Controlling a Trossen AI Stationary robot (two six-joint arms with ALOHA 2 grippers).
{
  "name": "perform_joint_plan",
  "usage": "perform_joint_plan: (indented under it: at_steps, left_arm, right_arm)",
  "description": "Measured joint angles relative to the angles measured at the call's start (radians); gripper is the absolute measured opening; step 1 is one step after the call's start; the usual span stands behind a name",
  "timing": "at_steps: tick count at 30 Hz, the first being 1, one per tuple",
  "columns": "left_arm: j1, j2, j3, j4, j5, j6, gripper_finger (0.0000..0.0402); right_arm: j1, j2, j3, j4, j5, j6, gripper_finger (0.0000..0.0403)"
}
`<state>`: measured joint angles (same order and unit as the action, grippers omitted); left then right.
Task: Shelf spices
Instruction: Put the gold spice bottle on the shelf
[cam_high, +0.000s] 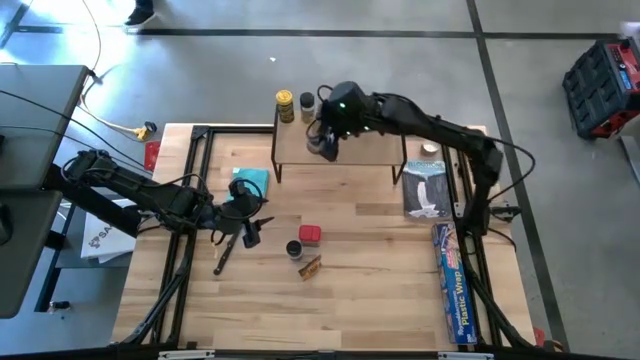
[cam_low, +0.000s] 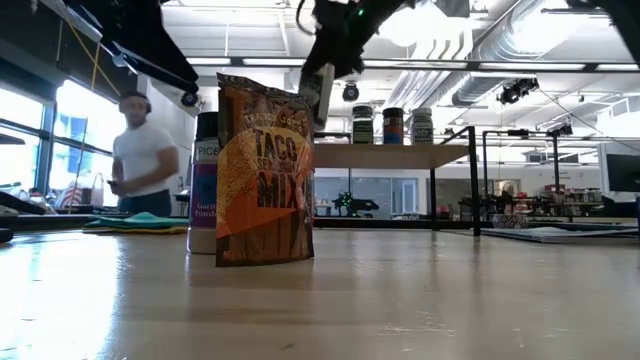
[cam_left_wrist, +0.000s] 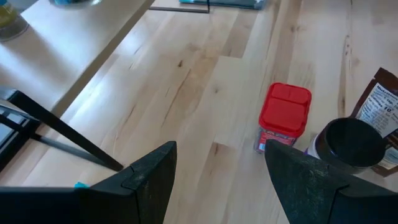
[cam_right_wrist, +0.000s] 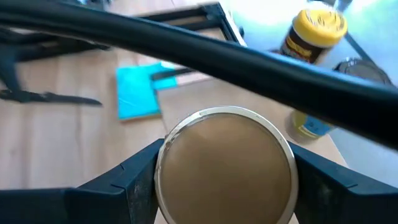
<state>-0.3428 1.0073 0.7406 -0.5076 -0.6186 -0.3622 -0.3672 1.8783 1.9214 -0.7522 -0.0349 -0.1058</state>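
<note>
The shelf (cam_high: 365, 150) stands at the table's far side. A yellow-lidded jar (cam_high: 285, 105) and a dark-lidded jar (cam_high: 307, 102) stand by its far left corner; the low view shows three jars (cam_low: 393, 125) upright on its top. My right gripper (cam_high: 325, 142) is over the shelf's left part, shut on a tan-lidded jar (cam_right_wrist: 224, 162). My left gripper (cam_left_wrist: 221, 155) is open above the table by the teal cloth (cam_high: 250, 182), holding nothing. The red box (cam_left_wrist: 285, 118), a black-lidded jar (cam_left_wrist: 351, 143) and the brown-orange packet (cam_low: 265, 170) stand on the table ahead of it. My right gripper pinches the tan-lidded jar by its side wall just below the lid (cam_right_wrist: 163, 165), one finger (cam_right_wrist: 134, 177) on each side. The fingers come from above, pointing down at a slant. In the low view the jar (cam_low: 318, 95) looks lifted above the shelf top.
The long blue plastic-wrap box (cam_high: 452, 290) lies along the table's right edge, with a grey-white packet (cam_high: 428, 190) and a white-lidded jar (cam_high: 430, 150) beyond it. A black tool (cam_high: 228, 250) lies near my left gripper. A person (cam_low: 140, 155) stands in the room behind.
</note>
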Motion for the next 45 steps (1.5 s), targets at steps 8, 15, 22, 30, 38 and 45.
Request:
perform_joint_plan:
  at_steps: [8,15,22,30,38,45]
  left_arm:
    - [0.0,0.0,0.0,0.007,0.0,-0.003,0.0238]
    - [0.0,0.0,0.0,0.012,0.0,-0.002,0.0238]
    - [0.0,0.0,0.0,0.012,0.001,-0.002,0.0238]
    - [0.0,0.0,0.0,0.012,0.001,-0.002,0.0238]
    - [0.0,0.0,0.0,0.012,0.001,-0.002,0.0238]
    - [0.0,0.0,0.0,0.012,0.001,-0.002,0.0238]
  right_arm:
    - [-0.045,0.147,0.187,-0.17,0.0,-0.032,0.0266]
    - [-0.08,0.155,0.194,-0.175,0.0,-0.056,0.027]
    - [-0.111,0.155,0.191,-0.156,0.008,-0.06,0.0296]
    - [-0.139,0.155,0.191,-0.148,0.013,-0.105,0.03]
    - [-0.144,0.158,0.191,-0.088,0.059,-0.193,0.0302]
    - [-0.144,0.162,0.191,-0.089,0.063,-0.224,0.0302]
